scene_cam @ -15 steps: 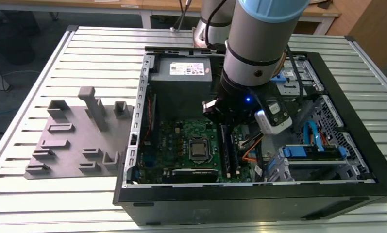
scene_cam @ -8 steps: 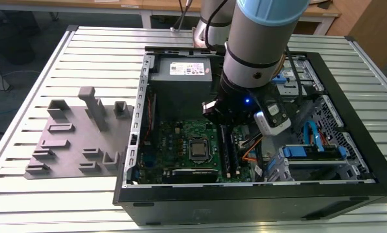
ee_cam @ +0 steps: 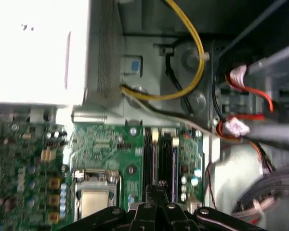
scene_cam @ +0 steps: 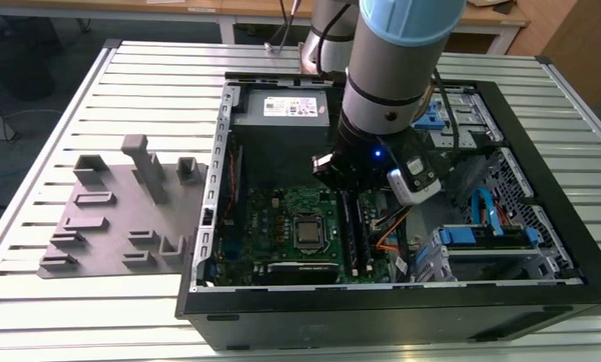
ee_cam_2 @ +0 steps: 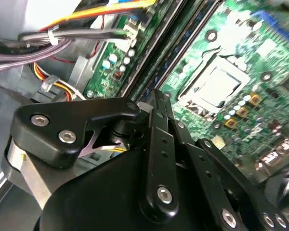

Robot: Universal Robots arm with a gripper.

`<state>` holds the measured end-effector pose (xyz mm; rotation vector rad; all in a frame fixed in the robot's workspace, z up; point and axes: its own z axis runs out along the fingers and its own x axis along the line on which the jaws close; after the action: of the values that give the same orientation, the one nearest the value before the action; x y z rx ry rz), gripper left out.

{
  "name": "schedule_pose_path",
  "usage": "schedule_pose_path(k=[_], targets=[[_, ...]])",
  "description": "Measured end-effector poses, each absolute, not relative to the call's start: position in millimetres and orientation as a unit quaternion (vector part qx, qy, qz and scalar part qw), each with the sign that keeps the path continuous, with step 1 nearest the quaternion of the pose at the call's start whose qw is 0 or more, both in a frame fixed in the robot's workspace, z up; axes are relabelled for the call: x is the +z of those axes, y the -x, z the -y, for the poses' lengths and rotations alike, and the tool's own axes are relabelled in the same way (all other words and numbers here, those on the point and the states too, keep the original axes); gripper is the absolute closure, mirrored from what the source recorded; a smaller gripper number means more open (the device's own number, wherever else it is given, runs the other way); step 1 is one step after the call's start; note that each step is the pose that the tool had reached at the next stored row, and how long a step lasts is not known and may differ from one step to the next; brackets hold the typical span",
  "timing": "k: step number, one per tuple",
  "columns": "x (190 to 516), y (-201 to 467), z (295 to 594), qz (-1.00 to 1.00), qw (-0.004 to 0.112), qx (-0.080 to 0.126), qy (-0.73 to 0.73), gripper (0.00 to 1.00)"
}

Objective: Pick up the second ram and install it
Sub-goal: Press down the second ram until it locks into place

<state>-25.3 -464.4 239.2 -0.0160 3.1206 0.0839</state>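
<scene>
My gripper (scene_cam: 353,183) hangs inside the open computer case, low over the memory slots (scene_cam: 357,235) to the exterior view's right of the silver processor (scene_cam: 308,232). In both wrist views its black fingers come together to a narrow tip (ee_cam: 159,188), (ee_cam_2: 156,98), with nothing visible between them. That tip points at two long narrow slots (ee_cam: 159,156) on the green motherboard. A dark narrow strip, seemingly the second ram (ee_cam: 167,159), stands in the slot under the tip. Whether the fingers touch it is hidden.
The grey fixture plate (scene_cam: 119,219) with tall posts lies on the slatted table at the exterior view's left of the case. Yellow, orange and red cables (ee_cam: 192,72) run close beside the slots. The power supply (scene_cam: 280,109) and blue drive brackets (scene_cam: 481,226) crowd the case.
</scene>
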Motion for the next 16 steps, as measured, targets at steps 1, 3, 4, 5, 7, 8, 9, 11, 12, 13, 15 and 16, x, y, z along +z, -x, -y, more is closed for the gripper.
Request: schedule_pose_path(k=[1, 3, 4, 5, 7, 8, 9, 11, 12, 13, 15, 16], targets=[[237, 25, 460, -1.000, 0.010, 0.027, 0.005, 0.93], [234, 25, 453, -1.000, 0.010, 0.027, 0.005, 0.93], [232, 25, 451, -1.000, 0.010, 0.027, 0.005, 0.93], [230, 25, 450, -1.000, 0.010, 0.027, 0.005, 0.93], [226, 25, 448, -1.000, 0.010, 0.026, 0.005, 0.93], [225, 25, 448, -1.000, 0.010, 0.026, 0.005, 0.93], [223, 25, 447, -1.000, 0.010, 0.026, 0.005, 0.93], [220, 25, 447, -1.000, 0.010, 0.025, 0.005, 0.93], [219, 25, 446, -1.000, 0.010, 0.024, 0.005, 0.93], [218, 25, 446, -1.000, 0.010, 0.024, 0.005, 0.93], [217, 25, 446, -1.000, 0.010, 0.025, 0.005, 0.93], [217, 25, 446, -1.000, 0.010, 0.025, 0.005, 0.93]])
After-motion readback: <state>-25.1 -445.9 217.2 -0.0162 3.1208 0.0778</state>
